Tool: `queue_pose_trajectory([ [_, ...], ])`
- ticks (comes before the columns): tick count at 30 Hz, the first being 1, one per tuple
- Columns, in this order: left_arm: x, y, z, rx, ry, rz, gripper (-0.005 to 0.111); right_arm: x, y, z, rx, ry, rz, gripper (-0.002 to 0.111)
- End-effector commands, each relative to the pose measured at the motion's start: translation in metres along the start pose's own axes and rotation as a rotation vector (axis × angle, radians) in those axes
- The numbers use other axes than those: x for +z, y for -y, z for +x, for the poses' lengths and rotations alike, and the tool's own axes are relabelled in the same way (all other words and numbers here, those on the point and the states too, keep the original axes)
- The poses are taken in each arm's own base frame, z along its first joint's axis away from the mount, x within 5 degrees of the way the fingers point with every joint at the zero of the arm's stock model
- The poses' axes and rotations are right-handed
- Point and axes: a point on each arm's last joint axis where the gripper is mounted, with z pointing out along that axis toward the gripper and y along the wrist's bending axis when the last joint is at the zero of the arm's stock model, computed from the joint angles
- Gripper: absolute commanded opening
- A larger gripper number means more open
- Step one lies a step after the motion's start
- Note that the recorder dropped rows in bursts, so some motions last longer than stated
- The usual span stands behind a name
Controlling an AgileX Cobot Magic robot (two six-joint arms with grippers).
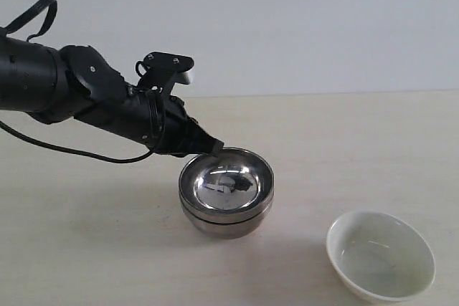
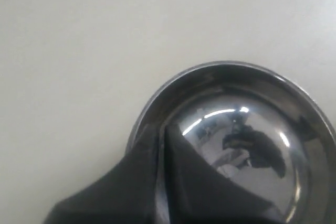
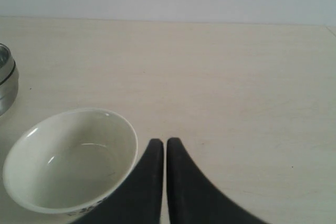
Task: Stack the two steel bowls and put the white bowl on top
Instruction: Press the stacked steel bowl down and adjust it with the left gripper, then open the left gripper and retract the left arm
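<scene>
Steel bowls nested on table, seam showing between rims. Left claw just over rim of upper bowl, shut and empty. Right claw pressed together, empty, held above table well short of white bowl. White bowl well apart from stack, not yet on top.
</scene>
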Motion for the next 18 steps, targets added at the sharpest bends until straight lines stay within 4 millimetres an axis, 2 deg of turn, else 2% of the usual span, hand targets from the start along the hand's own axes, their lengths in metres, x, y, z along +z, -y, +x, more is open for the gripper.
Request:
queue_pose_trajectory([
  [1, -0.003, 0.010, -0.005, 0.034, 0.032, 0.062, 0.004, 0.000, 0.000, -0.001, -0.001, 0.016, 0.003, 0.000],
  [3, -0.009, 0.013, -0.010, 0.055, 0.065, 0.087, 0.004, 0.000, 0.000, -0.001, -0.001, 0.016, 0.003, 0.000],
  [5, -0.023, 0.016, -0.018, 0.058, 0.117, 0.091, 0.004, 0.000, 0.000, -0.001, -0.001, 0.016, 0.003, 0.000],
  [7, -0.042, 0.018, -0.029, 0.051, 0.183, 0.076, 0.004, 0.000, 0.000, -0.001, -0.001, 0.016, 0.003, 0.000],
  [11, -0.091, 0.025, -0.049, 0.069, 0.319, 0.058, 0.004, 0.000, 0.000, -0.001, -0.001, 0.016, 0.003, 0.000],
  [15, -0.132, 0.032, -0.047, 0.078, 0.412, 0.043, 0.004, 0.000, 0.000, -0.001, -0.001, 0.016, 0.003, 0.000],
  [18, -0.166, 0.033, -0.033, 0.065, 0.501, -0.019, 0.004, 0.000, 0.000, -0.001, -0.001, 0.016, 0.003, 0.000],
])
